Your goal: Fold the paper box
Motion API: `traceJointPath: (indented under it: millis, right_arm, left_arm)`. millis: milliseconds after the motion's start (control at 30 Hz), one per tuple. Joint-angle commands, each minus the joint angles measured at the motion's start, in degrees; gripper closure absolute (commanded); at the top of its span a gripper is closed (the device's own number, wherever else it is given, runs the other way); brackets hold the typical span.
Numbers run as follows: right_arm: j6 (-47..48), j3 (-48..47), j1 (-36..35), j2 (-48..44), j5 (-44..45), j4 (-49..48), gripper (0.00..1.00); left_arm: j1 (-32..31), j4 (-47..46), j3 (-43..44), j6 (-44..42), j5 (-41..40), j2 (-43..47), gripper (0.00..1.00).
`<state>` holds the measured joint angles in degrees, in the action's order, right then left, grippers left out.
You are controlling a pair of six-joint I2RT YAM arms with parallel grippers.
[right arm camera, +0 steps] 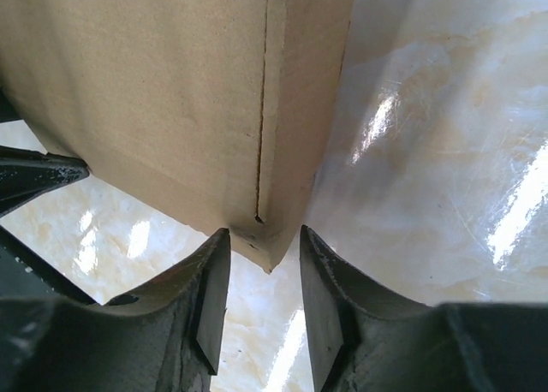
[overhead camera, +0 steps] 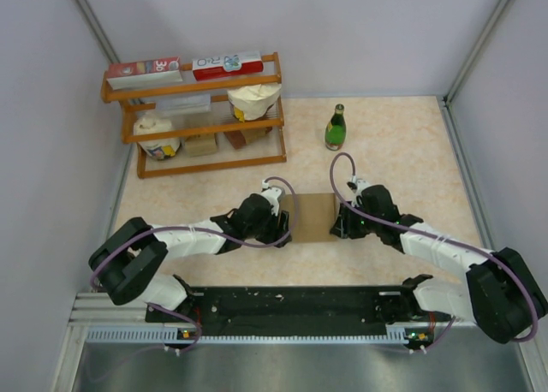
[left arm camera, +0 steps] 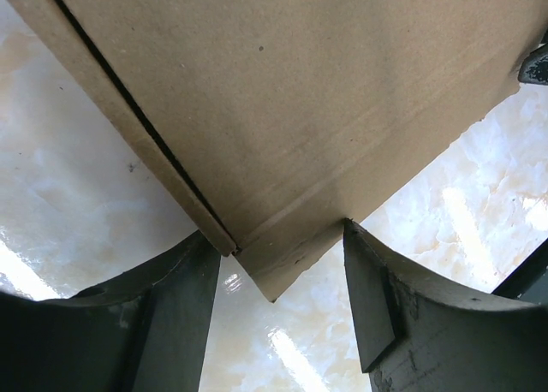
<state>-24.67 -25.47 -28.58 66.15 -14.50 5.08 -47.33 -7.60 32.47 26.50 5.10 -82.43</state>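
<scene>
**Position.** The paper box (overhead camera: 310, 216) lies on the counter (overhead camera: 402, 152), directly between the two arms. It shows as a closed brown rectangular body. The wrist views show a lid seam along one side and a short slit at one corner edge.

**Left pincer** (overhead camera: 281, 228). The jaws stand wide apart. One box corner projects loosely between the fingers (left arm camera: 184, 306), with bare counter visible on both sides of the corner tip. Treat it as open, not clamping.

**Right pincer** (overhead camera: 341, 223). The jaws are parted more narrowly around the opposite near corner. The fingertips (right arm camera: 214, 264) sit against the two faces that meet there. Whether they press the cardboard cannot be told.

**Handling.**
- The plain cardboard is probably light and moderately stiff. It should slide readily on the glossy counter, so brace one side before pushing the other.
- Corners crush and dent easily. Do not squeeze across a corner.
- Take hold on a flat wall or along a creased edge, clear of the seam and the slit.
- Apply light force only, because a hollow box is likely to buckle.
</scene>
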Motion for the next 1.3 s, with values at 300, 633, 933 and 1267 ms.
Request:
traceJointPath:
  millis: [300,633,933,1267]
  right_arm:
    - [0.9,-1.9,0.4,-8.1,3.3,2.4,0.57]
    - [0.9,-2.4,0.4,-12.2,5.3,4.9,0.56]
    - [2.4,-2.8,0.4,-16.8,2.6,5.6,0.69]
    - [3.7,-3.5,-0.1,-14.3,-15.1,-2.4,1.00]
  left_arm:
    - [0.2,7.3,2.2,-1.6,-6.7,7.5,0.29]
    - [0.2,16.6,3.7,-1.8,-8.5,18.3,0.27]
    - [1.9,13.5,12.3,-8.3,-10.4,17.9,0.66]
    - [9.6,9.9,34.2,-14.6,2.8,-9.6,1.00]
